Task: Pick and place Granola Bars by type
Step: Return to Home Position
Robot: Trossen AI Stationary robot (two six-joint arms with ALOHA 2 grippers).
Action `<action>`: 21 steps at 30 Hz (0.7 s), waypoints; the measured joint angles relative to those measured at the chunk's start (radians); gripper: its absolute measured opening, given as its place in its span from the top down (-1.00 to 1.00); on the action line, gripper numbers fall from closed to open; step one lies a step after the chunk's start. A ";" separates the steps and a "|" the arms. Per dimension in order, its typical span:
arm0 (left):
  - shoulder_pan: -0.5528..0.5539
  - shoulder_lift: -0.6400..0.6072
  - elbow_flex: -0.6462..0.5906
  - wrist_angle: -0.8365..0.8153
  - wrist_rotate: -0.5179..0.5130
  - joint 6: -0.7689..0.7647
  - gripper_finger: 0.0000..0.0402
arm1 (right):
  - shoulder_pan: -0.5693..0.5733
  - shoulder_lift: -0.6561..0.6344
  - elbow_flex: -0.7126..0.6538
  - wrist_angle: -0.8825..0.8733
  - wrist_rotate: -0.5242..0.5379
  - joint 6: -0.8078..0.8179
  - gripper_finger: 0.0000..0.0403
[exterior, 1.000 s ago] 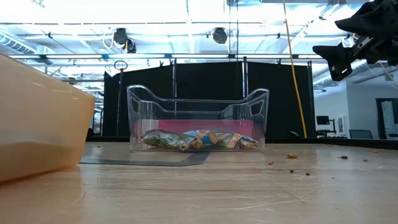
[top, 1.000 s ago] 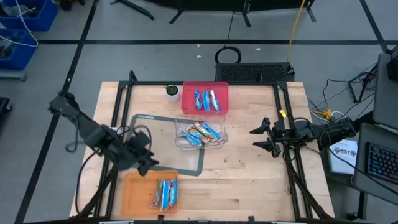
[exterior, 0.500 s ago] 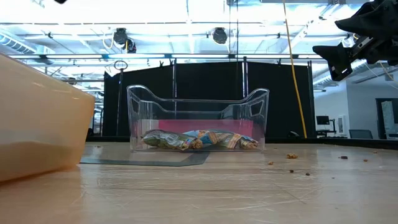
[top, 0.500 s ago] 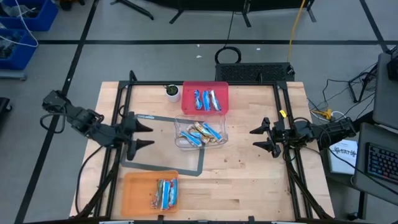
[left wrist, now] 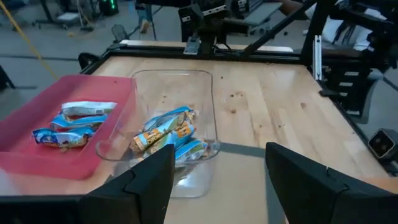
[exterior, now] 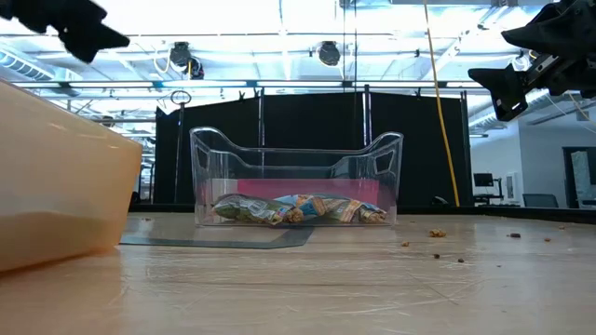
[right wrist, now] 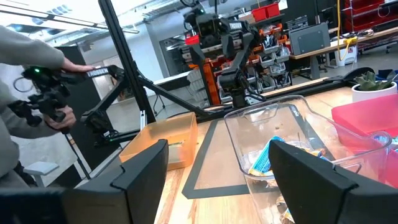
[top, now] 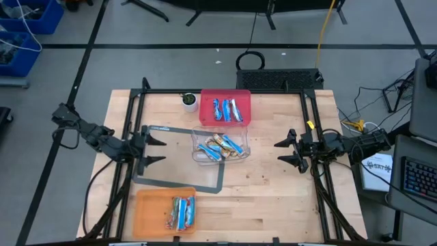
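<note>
A clear bin [top: 220,147] at the table's middle holds mixed Granola Bars [left wrist: 168,134], tan and blue, lying on its floor. Blue bars [top: 227,109] lie in the red tray [top: 208,97] by the far edge. More bars [top: 181,212] lie in the orange tray [top: 147,212] by the near edge. My left gripper [top: 162,150] hovers open left of the clear bin, pointing at it, above the grey mat. My right gripper [top: 280,152] hovers open right of the bin, also pointing at it. Both stay high above the table in the low view.
A small white cup with a plant [top: 190,102] stands left of the red tray. A grey-framed mat [top: 205,186] lies under the clear bin. Black frame rails [top: 133,116] run along both table sides. Crumbs [exterior: 436,233] dot the wood. A person's hand [right wrist: 43,93] holds a controller beyond the table.
My left gripper has moved from above the orange tray's far edge and swung toward the table's far-left, turning level so it points right at the clear bin; it stays open. Over the last half second it kept moving. The right arm has kept still.
</note>
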 joint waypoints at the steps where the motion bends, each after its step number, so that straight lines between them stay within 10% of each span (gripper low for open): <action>1: 0.000 -0.030 -0.022 0.000 0.000 0.011 -0.27 | 0.000 0.000 0.000 0.000 0.000 0.000 -0.33; 15: 0.000 -0.346 -0.281 0.099 -0.078 0.140 -0.27 | 0.000 0.000 0.000 0.000 0.000 0.000 -0.33; 21: 0.001 -0.382 -0.314 0.133 0.162 0.188 -0.27 | 0.000 0.000 -0.001 0.000 0.000 0.000 -0.33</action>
